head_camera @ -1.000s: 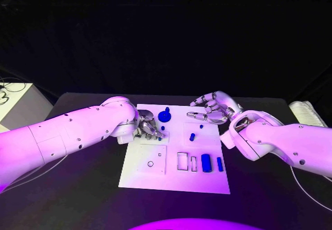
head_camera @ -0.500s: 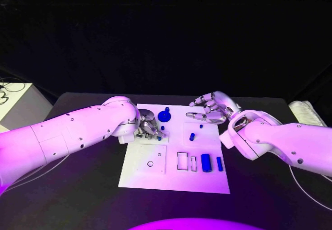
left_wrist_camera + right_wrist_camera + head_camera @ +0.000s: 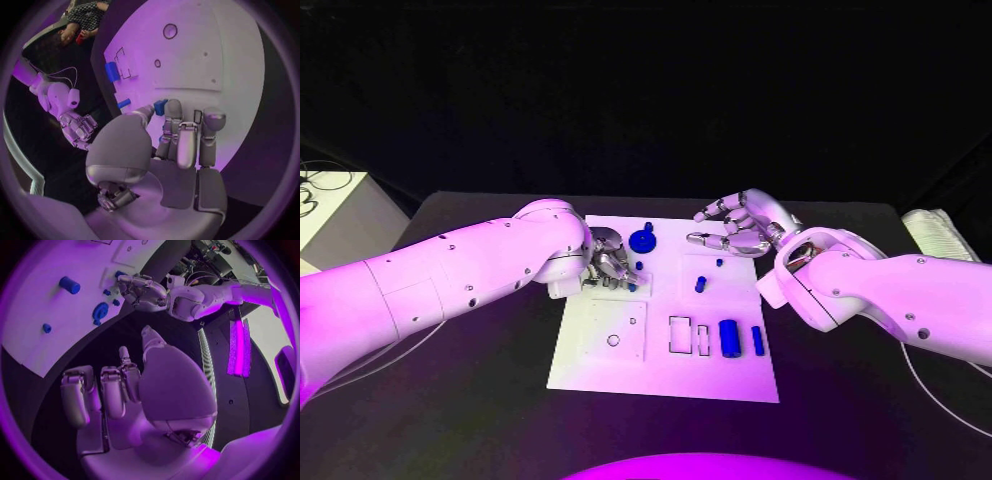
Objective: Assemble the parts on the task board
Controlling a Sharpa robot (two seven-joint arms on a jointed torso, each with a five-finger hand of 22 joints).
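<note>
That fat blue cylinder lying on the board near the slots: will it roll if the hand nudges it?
Probably. The fat blue cylinder lies on its side on the flat white task board, so a sideways push would likely roll it. It looks like rigid plastic, likely light, and its smooth surface may slip in a loose pinch.

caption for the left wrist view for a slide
Left robot hand pinching a small blue part over the white task board.

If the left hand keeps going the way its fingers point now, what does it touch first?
Most likely the small blue part right at its fingertips; the left hand may already touch it. Beyond lies bare task board. Depth is unclear.
</note>
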